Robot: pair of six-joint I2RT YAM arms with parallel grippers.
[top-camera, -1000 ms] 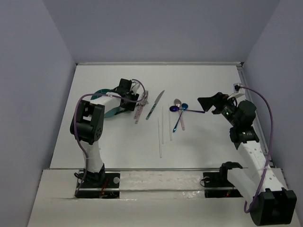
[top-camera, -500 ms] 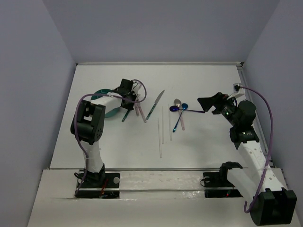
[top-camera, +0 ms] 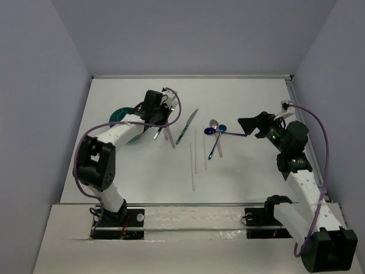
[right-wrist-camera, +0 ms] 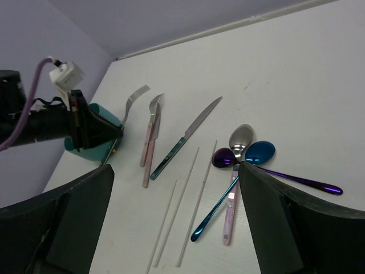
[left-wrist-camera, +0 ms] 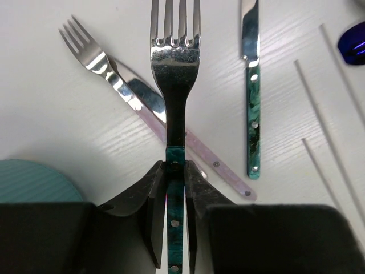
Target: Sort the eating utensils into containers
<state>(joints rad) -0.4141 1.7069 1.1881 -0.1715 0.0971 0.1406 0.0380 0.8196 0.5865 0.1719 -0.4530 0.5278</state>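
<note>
top: left gripper right beside teal caddy, right gripper spread wide, empty | left wrist: jaws pinching fork by its teal handle, looks stiff, slick, probably light | right wrist: fork lifted, tines up, near teal caddy

Three views being taken of one table: one overhead, two at the wrists.
The whole tabletop is being viewed steeply from above and behind, with the arm bases at 6 o'clock. From the left gripper, a very close, near-vertical look is being taken along the teal-handled fork, its tines toward 12 o'clock. From the right gripper, a farther, slanting look toward 9 o'clock is being taken. The teal-handled knife and chopsticks are being shared by all three.
</note>
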